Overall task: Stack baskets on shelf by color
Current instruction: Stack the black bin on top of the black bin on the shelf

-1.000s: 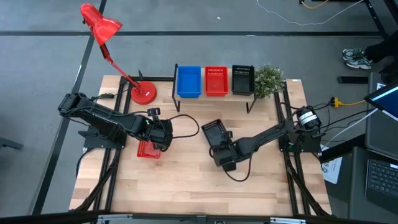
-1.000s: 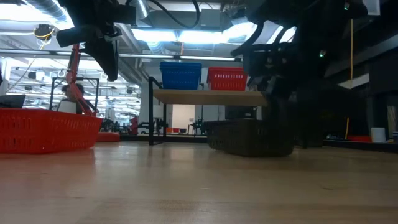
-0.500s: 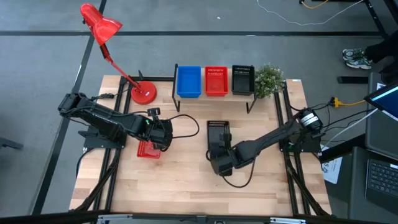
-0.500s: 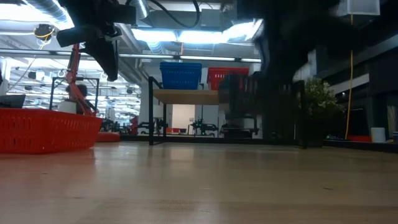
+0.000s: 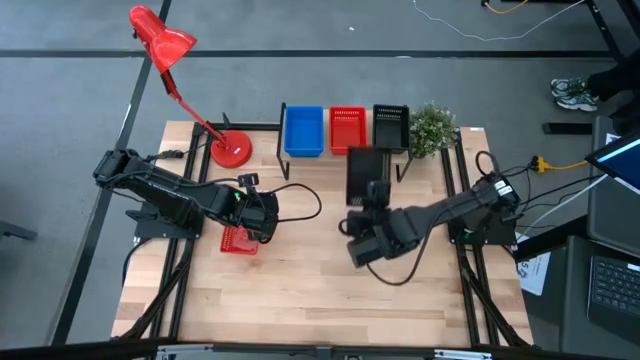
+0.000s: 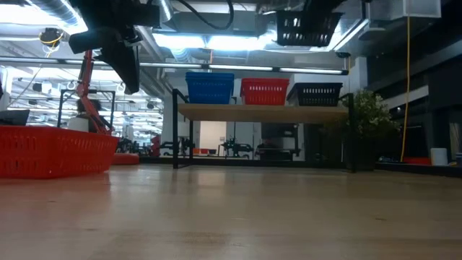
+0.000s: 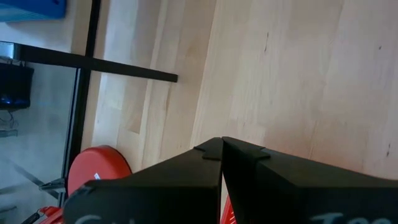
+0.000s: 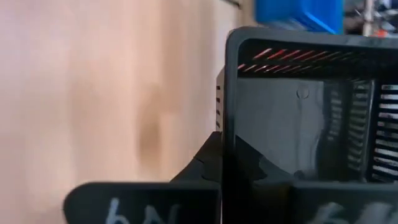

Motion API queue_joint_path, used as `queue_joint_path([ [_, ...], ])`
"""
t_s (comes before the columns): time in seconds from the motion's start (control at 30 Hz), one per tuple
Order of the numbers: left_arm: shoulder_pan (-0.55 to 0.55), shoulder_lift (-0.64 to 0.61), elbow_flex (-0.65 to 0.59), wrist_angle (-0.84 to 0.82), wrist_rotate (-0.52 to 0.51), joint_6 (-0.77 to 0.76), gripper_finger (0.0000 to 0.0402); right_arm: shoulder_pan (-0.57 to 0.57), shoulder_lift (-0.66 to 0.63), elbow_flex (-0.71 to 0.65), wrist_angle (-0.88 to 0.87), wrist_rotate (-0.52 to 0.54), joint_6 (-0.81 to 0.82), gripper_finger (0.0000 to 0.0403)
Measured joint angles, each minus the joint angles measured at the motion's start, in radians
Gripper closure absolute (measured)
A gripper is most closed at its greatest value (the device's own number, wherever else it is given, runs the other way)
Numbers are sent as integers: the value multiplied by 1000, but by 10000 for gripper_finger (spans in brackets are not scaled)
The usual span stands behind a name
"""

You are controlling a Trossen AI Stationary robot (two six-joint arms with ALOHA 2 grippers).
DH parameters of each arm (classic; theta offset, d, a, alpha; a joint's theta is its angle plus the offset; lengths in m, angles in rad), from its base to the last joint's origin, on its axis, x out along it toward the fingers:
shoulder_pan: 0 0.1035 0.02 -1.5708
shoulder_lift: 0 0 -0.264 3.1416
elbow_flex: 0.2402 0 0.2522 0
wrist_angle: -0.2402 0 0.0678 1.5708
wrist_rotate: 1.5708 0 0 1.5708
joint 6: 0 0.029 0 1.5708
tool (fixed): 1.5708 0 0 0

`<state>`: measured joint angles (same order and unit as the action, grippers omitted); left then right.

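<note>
Holding a held black basket (image 5: 367,175) clear of the table (image 5: 300,290) with the right gripper (image 5: 372,197), at about 1 o'clock from table centre in the high view. Pinching one wall of that basket between the fingers (image 8: 205,163), as seen in the right wrist view, with the basket's open mouth facing the camera (image 8: 311,106). In the low view, hanging higher (image 6: 308,27) than everything on the shelf (image 6: 260,112), above the shelved black one. Cannot tell how far in front of the shelf.

Standing along the 12 o'clock edge of the table: shelf (image 5: 400,160), carrying in a row a blue basket (image 5: 303,130), a shelved red basket (image 5: 347,130) and a shelved black basket (image 5: 390,127), the black one toward 3 o'clock. Just beside it at 3 o'clock, a small potted plant (image 5: 432,128).

Hovering at 9 o'clock from table centre: left gripper (image 5: 258,218), fingers pressed together with nothing between them (image 7: 221,149). Directly under and just beside it toward 7 o'clock, resting flat on the table, a loose red basket (image 5: 238,240), also visible in the low view (image 6: 54,150).

At 10 o'clock, a red desk lamp (image 5: 160,40) with its round base (image 5: 231,150) on the table corner.
</note>
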<state>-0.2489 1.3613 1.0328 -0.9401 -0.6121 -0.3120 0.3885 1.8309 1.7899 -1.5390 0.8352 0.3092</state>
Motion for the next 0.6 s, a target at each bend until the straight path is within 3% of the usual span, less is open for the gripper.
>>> queue_joint_path([
  [0.2, 0, 0, 0, 0, 0, 0, 401, -114, -80, 21, -34, 50, -104, 403],
  [0.37, 0, 0, -31, 0, 0, 0, 401, -238, -248, -34, -30, 57, -168, 403],
  [0.6, 0, 0, -134, 17, 0, 0, 401, -395, -502, -205, 95, -110, -297, 403],
])
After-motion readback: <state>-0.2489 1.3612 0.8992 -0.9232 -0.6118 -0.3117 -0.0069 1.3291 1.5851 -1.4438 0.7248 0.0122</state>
